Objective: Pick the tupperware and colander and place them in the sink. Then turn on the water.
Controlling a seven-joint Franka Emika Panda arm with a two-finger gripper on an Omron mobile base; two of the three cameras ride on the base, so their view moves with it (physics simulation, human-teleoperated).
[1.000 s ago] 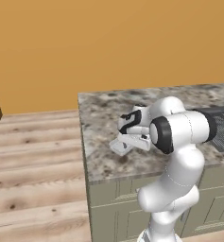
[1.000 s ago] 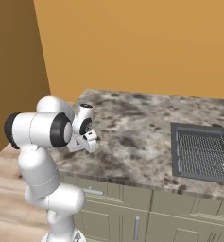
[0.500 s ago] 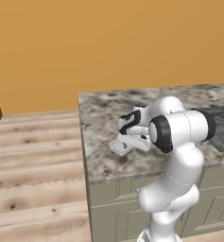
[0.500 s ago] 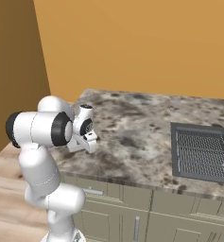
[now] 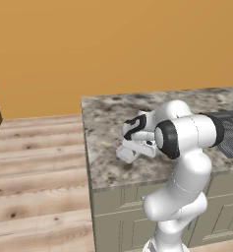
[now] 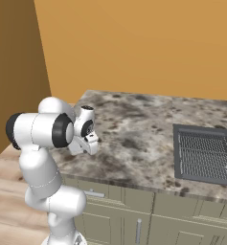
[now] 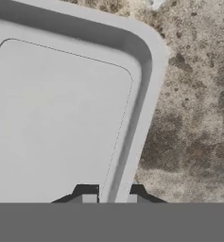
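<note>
gripper (image 7: 111,197) pinching the tupperware (image 7: 61,108) rim over the counter (image 7: 193,108).

Pale shallow tupperware (image 7: 61,113) flat on counter, dark sink (image 6: 203,153) well apart

The mottled stone surface (image 5: 108,118) tops pale cabinets beside a wooden floor (image 5: 34,162). The tupperware (image 5: 128,152) lies flat on it near the front left corner, well apart from the sink (image 6: 203,153) recessed to the right.

A kitchen: mottled stone counter (image 6: 134,139), sink (image 6: 203,154), cabinets (image 6: 134,220) beneath.
</note>
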